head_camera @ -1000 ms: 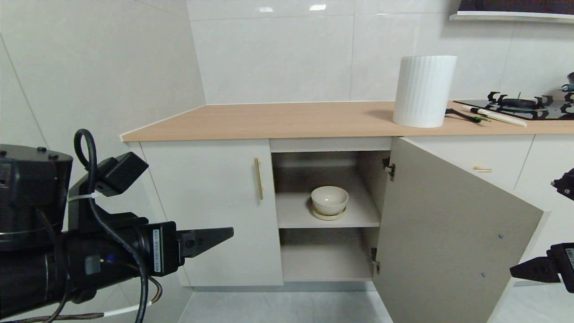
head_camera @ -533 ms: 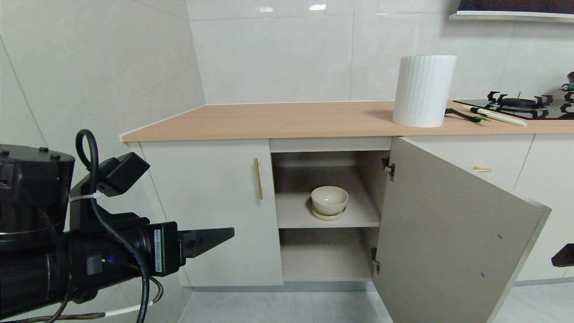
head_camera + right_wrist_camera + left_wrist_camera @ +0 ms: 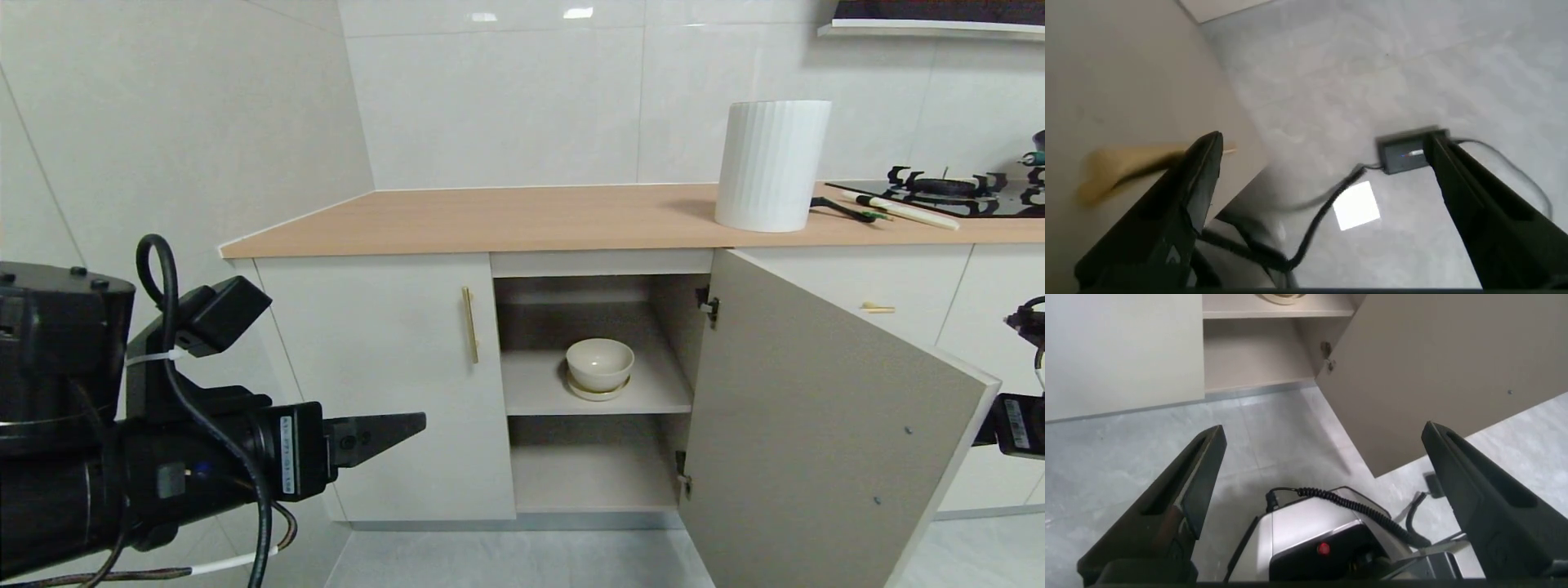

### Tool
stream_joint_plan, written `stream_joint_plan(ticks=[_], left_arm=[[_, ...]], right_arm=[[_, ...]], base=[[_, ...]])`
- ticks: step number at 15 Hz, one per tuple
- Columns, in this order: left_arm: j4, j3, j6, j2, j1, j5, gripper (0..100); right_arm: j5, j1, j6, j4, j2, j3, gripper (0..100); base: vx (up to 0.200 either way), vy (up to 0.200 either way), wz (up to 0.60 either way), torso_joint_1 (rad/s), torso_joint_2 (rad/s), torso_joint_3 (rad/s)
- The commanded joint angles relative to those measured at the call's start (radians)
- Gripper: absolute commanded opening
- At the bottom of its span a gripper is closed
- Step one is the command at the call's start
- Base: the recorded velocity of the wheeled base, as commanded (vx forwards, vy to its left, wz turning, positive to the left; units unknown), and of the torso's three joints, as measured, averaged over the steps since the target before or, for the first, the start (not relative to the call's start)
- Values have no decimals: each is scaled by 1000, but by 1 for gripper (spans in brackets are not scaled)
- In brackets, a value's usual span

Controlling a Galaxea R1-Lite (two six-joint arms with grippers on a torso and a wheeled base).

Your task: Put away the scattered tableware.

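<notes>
Found the left claw [image 3: 406, 426] spread wide and holding nothing, low on the left in front of the closed cabinet door [image 3: 384, 384] and touching nothing. Saw its fingers [image 3: 1167, 514] above grey floor [image 3: 1127, 457], aimed toward the open compartment. Found the right claw [image 3: 1323, 151] also wide open and empty, on the outer side of the swung-open door [image 3: 824, 425]. Noticed a blurred golden bar [image 3: 1118, 170] on that door just beside one finger; could not tell whether they touched. Spotted the cream bowl [image 3: 600, 362] upright on a saucer [image 3: 596, 394] on the upper shelf [image 3: 539, 384] inside the open cabinet, well apart from both claws, to the right of the left claw and higher. Noted pale chopsticks [image 3: 902, 211] and a black-handled utensil [image 3: 841, 210] lying on the wooden worktop [image 3: 506, 219], just beside a white ribbed canister [image 3: 771, 163] and near the gas hob [image 3: 939, 192], far from either claw.
</notes>
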Motion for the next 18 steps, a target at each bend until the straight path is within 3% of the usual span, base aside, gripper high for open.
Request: stream_joint_plan(ticks=[1,3,6,8,9,10,11,12,13,18], left_arm=[[0,0,-1,2,0,0,100],[0,0,-1,2,0,-1,100],[0,0,-1,0,0,-1,100],[0,-2,-1,-3,0,0,100],[0,-2,-1,-4,0,0,100],[0,-2,-1,-4,0,0,100],[0,-2,-1,-4,0,0,100],[0,-2,-1,-4,0,0,100],[-2,-2,-1,-4,1,2,100],[-3,-2,-1,-3,1,5,100]], right_arm=[[20,4,8,-6,32,4,100],[56,20,30,-14,31,4,100],[99,116,93,-16,35,5,100],[120,238,145,-17,58,-1,100],[120,347,183,-39,100,-19,100],[120,369,191,-46,110,-22,100],[120,476,229,-123,176,-41,100],[120,476,229,-123,176,-41,100],[120,547,235,-204,242,-53,100],[123,603,246,-359,439,-179,100]], base=[[0,0,0,0,0,0],[0,0,0,0,0,0],[0,0,0,0,0,0],[0,0,0,0,0,0],[0,0,0,0,0,0],[0,0,0,0,0,0],[0,0,0,0,0,0],[0,0,0,0,0,0],[0,0,0,0,0,0],[0,0,0,0,0,0]])
